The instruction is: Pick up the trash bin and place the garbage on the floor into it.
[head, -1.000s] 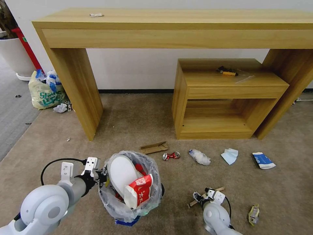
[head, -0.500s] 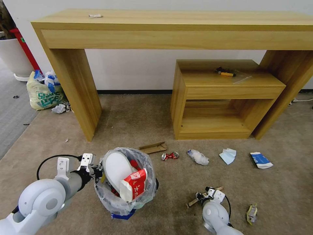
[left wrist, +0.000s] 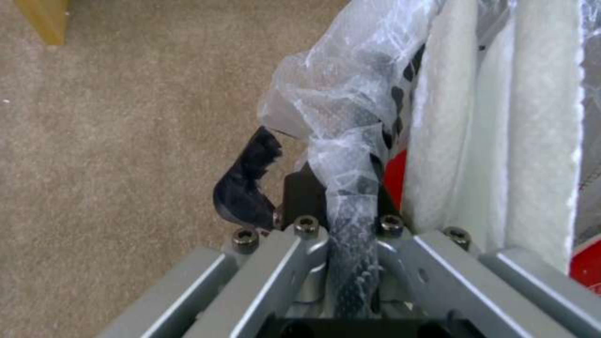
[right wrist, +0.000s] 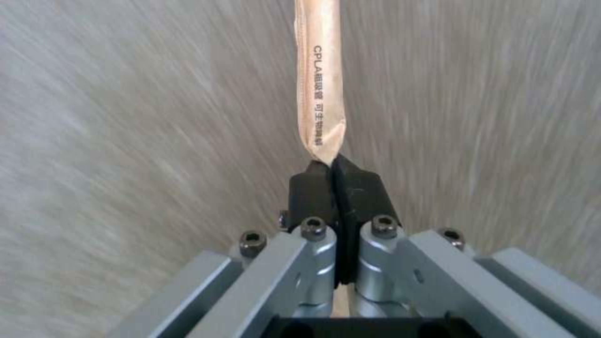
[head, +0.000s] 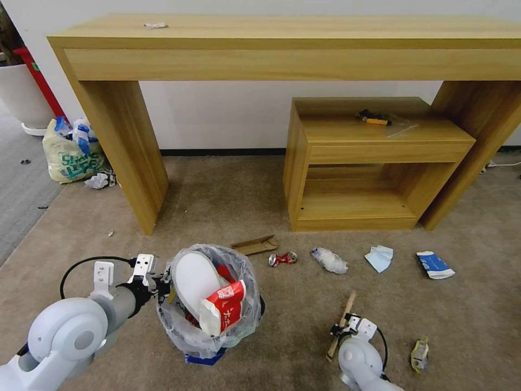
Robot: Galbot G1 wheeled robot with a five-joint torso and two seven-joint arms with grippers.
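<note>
On beige carpet before two wooden tables, left gripper pinches the bag-lined round trash bin; right gripper clamps a paper-wrapped stick. Five scraps lie beyond.

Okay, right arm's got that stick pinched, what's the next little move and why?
Probably lift the right gripper and move it forward. Its jaws are shut on the stick, and the bin, held at its rim by the left gripper, is open-topped beside it.
</note>
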